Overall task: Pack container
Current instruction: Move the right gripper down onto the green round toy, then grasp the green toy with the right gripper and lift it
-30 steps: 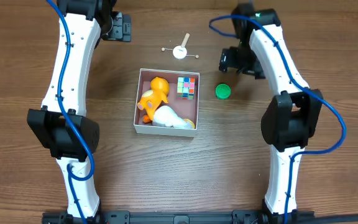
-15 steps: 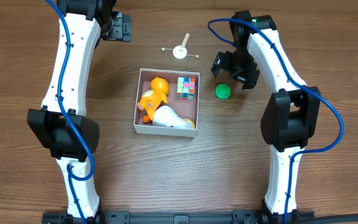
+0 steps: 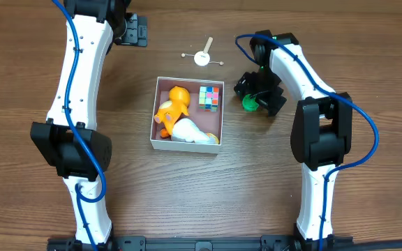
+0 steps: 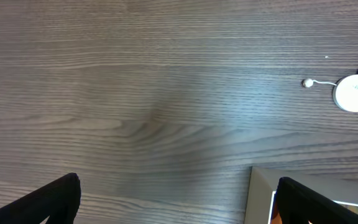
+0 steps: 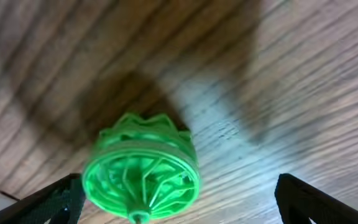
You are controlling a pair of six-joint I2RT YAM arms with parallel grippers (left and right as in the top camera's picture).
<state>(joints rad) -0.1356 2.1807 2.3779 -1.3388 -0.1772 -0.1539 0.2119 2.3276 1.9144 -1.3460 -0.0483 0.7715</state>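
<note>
The container [image 3: 186, 144], a square white-walled box with a reddish-brown inside, sits mid-table. It holds an orange toy [image 3: 171, 106], a white toy [image 3: 190, 132] and a colourful cube [image 3: 209, 97]. Its corner shows in the left wrist view [image 4: 260, 193]. A green ribbed spinning top [image 3: 249, 104] lies on the table right of the container. My right gripper [image 3: 257, 94] is open right over the top, which sits between the fingers near the left one in the right wrist view [image 5: 140, 175]. My left gripper [image 3: 132, 31] is open and empty at the far left of the table.
A white disc toy with thin sticks [image 3: 202, 57] lies behind the container; it also shows in the left wrist view [image 4: 355, 92]. The table is dark wood.
My right gripper has moved toward the front and left, from behind the green top to directly over it. The left arm has not moved.
</note>
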